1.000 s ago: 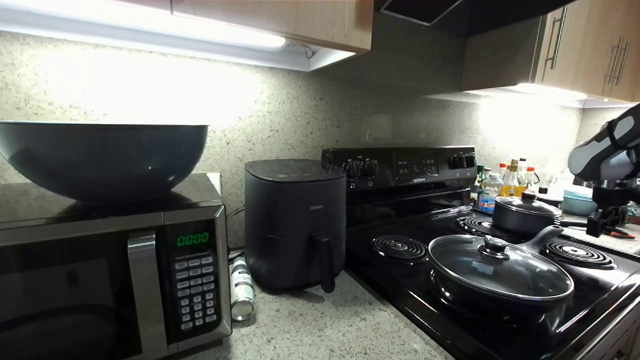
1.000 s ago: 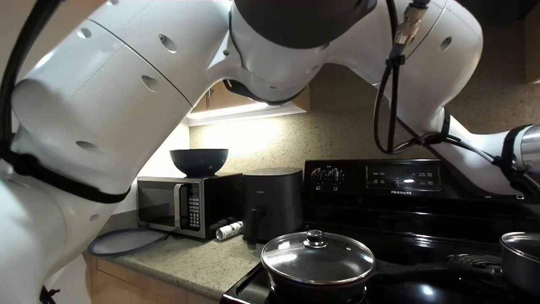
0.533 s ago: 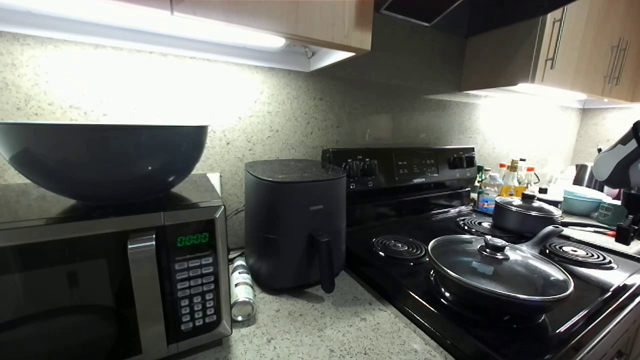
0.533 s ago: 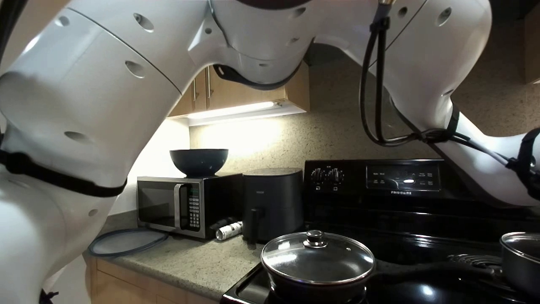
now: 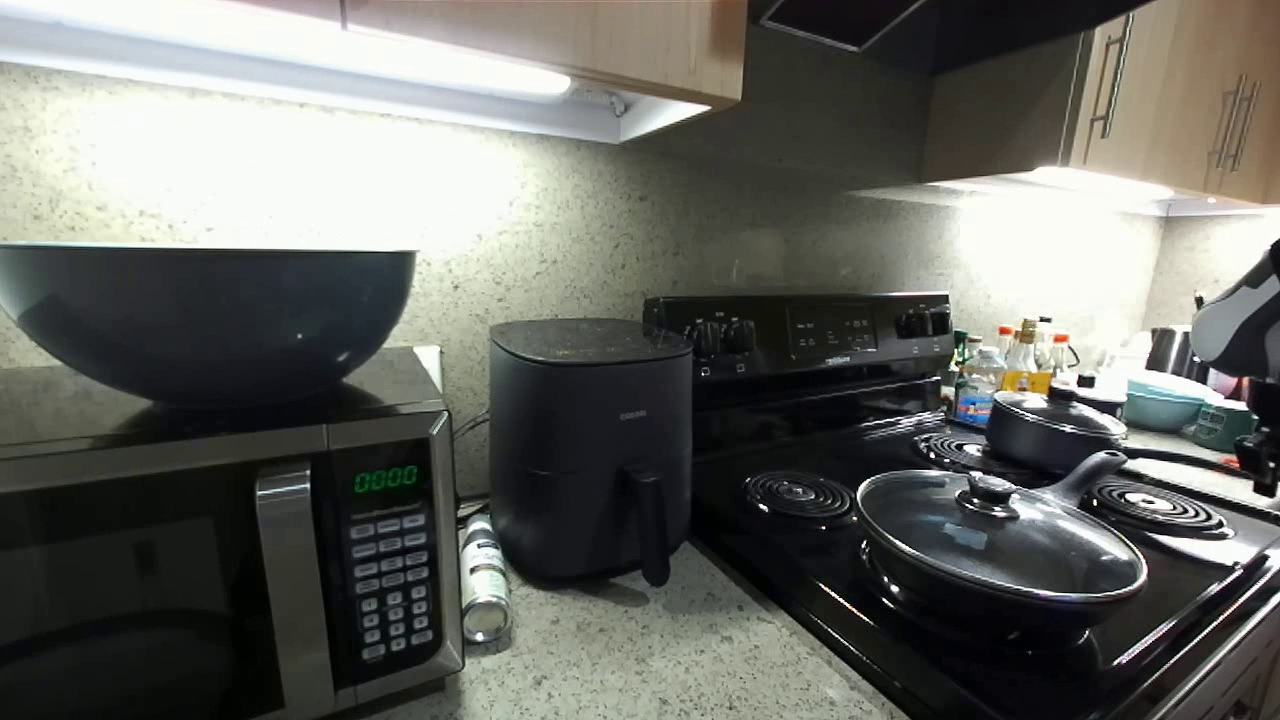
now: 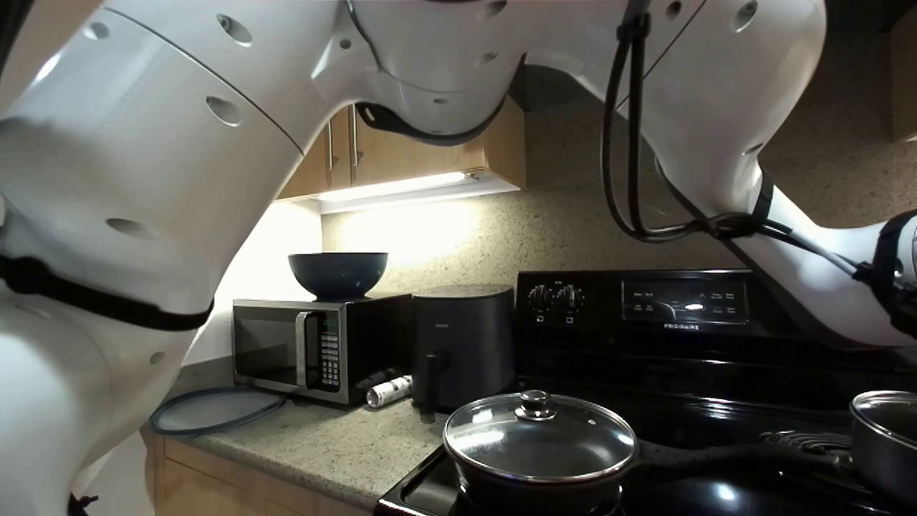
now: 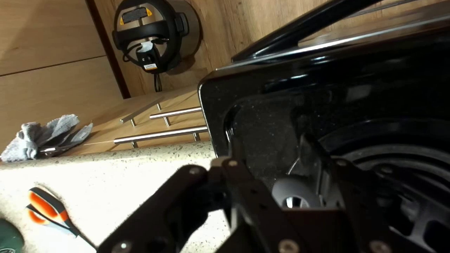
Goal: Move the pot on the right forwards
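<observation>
The pot is a small dark saucepan with a glass lid on the rear right of the stove. Only its left part shows at the right edge in an exterior view. Its straight dark handle points toward my gripper at the frame's right edge. In the wrist view, my gripper is open, fingers apart. The rounded grey handle end shows low between the fingers and partly behind one finger. Whether a finger touches it I cannot tell. The rest of the pot is hidden there.
A wide lidded pan stands front left on the stove, its handle pointing toward the pot. A coil burner lies front right. Bottles and teal bowls stand beyond. Orange-handled scissors lie on the counter.
My gripper has moved right in an exterior view, away from the pot body. The pot and its handle have shifted slightly.
</observation>
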